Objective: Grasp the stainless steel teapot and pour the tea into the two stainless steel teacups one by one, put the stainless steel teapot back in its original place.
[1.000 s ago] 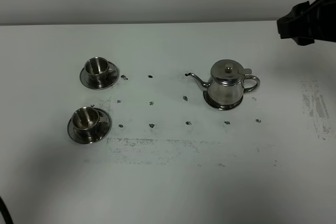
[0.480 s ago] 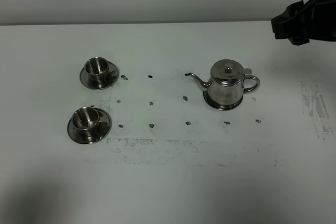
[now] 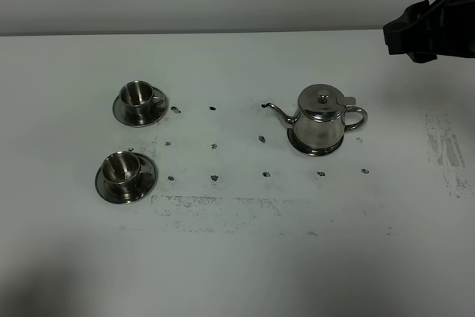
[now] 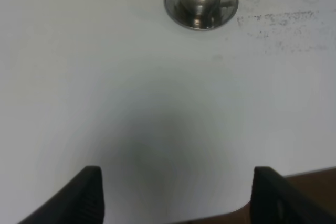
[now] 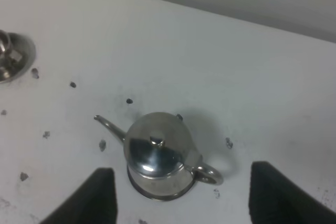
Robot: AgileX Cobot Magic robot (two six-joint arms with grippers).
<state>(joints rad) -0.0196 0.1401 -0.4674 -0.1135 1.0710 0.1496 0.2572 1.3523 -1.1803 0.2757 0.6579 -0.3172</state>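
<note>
Teacups (image 3: 136, 94) (image 3: 119, 168), two; teapot (image 3: 320, 119), one.

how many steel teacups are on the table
2. The far teacup stands at the left of the table, well left of the teapot; the near teacup stands just in front of it. Nothing in view seems to hide a third.

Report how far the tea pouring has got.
Nothing looks done: the teapot stands on its disc, and the far teacup and near teacup look empty. In hand: the right claw hangs open, clear of the teapot. Left: grasp, pour twice, return it.
</note>
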